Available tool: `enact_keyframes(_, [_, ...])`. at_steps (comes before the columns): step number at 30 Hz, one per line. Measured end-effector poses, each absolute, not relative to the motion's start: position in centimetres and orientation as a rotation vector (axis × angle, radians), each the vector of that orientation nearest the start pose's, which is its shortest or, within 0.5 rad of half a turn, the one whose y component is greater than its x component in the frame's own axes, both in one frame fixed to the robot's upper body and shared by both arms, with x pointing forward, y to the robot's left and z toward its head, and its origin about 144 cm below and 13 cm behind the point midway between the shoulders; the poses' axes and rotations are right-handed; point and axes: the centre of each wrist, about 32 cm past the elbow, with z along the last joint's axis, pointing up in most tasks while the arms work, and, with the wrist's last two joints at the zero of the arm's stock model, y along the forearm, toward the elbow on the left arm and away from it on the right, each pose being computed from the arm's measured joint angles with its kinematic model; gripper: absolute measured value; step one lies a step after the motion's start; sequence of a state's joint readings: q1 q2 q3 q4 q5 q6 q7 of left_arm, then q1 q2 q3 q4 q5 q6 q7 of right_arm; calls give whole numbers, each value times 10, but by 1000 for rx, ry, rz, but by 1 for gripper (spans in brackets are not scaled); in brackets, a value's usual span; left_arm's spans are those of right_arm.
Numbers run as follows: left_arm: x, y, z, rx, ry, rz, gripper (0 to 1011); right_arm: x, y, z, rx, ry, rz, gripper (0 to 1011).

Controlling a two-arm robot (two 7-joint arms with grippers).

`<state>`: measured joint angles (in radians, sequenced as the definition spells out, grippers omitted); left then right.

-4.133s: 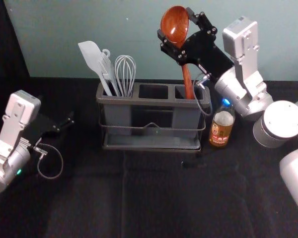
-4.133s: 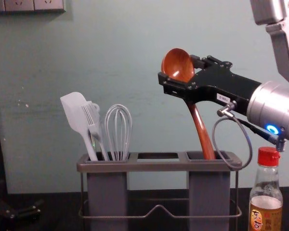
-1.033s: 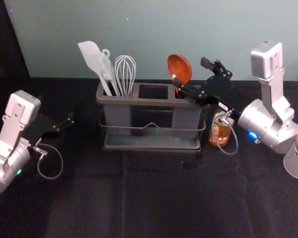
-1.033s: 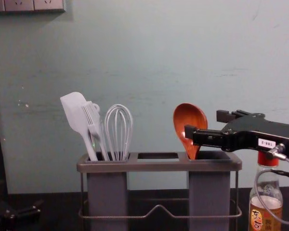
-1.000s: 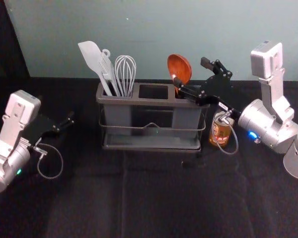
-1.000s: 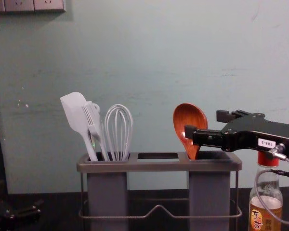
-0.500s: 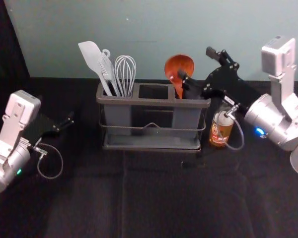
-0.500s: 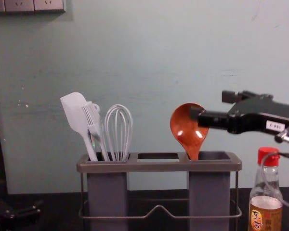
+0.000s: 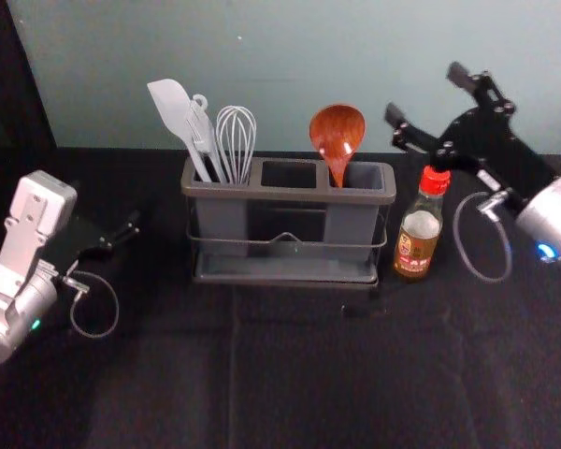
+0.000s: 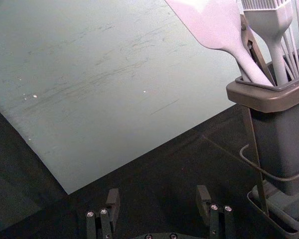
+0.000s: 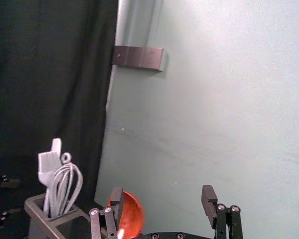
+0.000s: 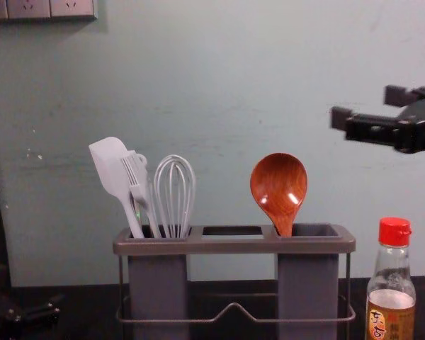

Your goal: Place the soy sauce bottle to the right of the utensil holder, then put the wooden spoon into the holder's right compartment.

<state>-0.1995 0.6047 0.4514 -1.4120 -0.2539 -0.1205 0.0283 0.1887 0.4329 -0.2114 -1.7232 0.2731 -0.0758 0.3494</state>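
Status: both placements look complete, judging by how things lie.

Part one, bottle. The bottle stands upright on the counter, just beside the right end of the holder, red cap on. Nothing grips it. This meets the first half of the task.

Part two, spoon. The spoon is in the right compartment, bowl up, handle down inside, near that compartment's inner side. It leans on its own with no claw touching it. How deep the handle reaches: cannot tell, the compartment wall hides it. Second half also met, in my judgement.

Other contents: spatula, brush and whisk share the left compartment.

Right claw: open, fingers spread, holding nothing; raised above and to the right of the bottle, apart from both bottle and spoon. Left claw: also open and without a load, parked to the left of the holder, well apart from it.

Left to do: no placing that I can find. Next move should be only to take the right arm clear to its rest. Risk: dipping early on the way out could knock the bottle by its cap, so keep height until past it. Spoon seems stable.
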Motion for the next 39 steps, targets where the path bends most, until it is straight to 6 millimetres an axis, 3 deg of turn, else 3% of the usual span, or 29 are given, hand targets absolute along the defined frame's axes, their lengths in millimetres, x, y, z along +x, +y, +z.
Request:
enact_keyframes(11, [489,310,1140,304,-285,1248,1005,465,-309,1250,34,-359,-1096,1004])
enact_keyframes(21, [489,310,1140,304,-285,1248,1005,460,-342,1233,-32,-284,-1188,1004])
enact_keyframes(29, [489,310,1140,304,-285,1248,1005,467,-351,1200,-75,-203,-1234,1004])
enact_keyframes(39, [489,310,1140,304,-285,1248,1005,471,-348,1174,-66,-177,-1243,1004])
